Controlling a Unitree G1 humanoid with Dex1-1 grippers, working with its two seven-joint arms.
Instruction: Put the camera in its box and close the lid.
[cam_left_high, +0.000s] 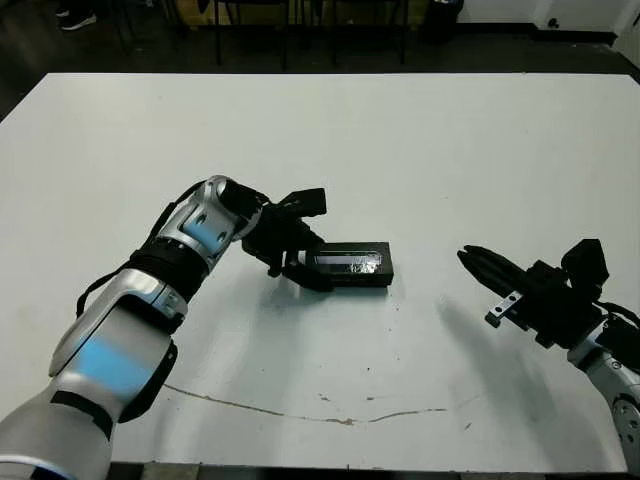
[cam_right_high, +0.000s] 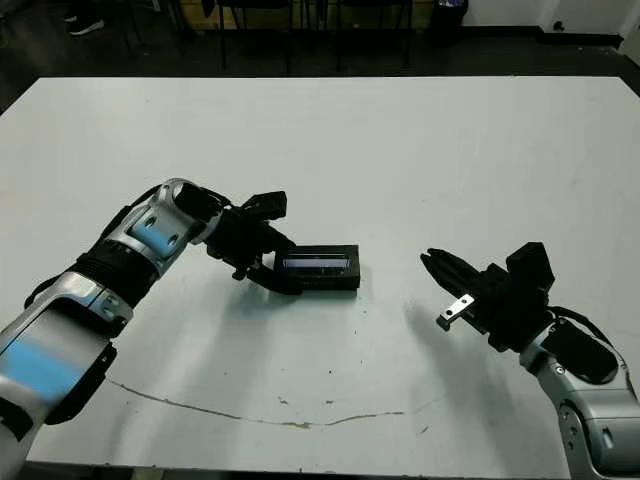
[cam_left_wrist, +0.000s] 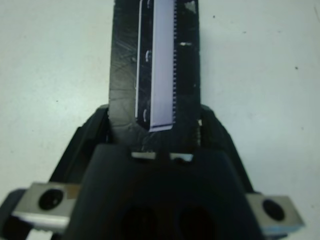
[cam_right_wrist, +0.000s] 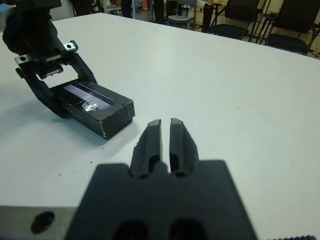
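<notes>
Mid-table, left gripper (cam_left_high: 300, 262) clamped on lid (cam_left_high: 350, 262), liable to skew if released unevenly (right gripper (cam_left_high: 478, 262) nearly closed, empty).

A white table (cam_left_high: 420, 140) stands on dark floor (cam_left_high: 30, 40), with black chairs (cam_right_wrist: 285, 22) beyond.

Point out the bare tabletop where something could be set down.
The white table lies bare across its whole far half, and along the near edge beyond the thin brown crack. The bare gap between the closed black rectangular box with its silvery strip and the right hand is narrower. The left hand crowds the box's end.
</notes>
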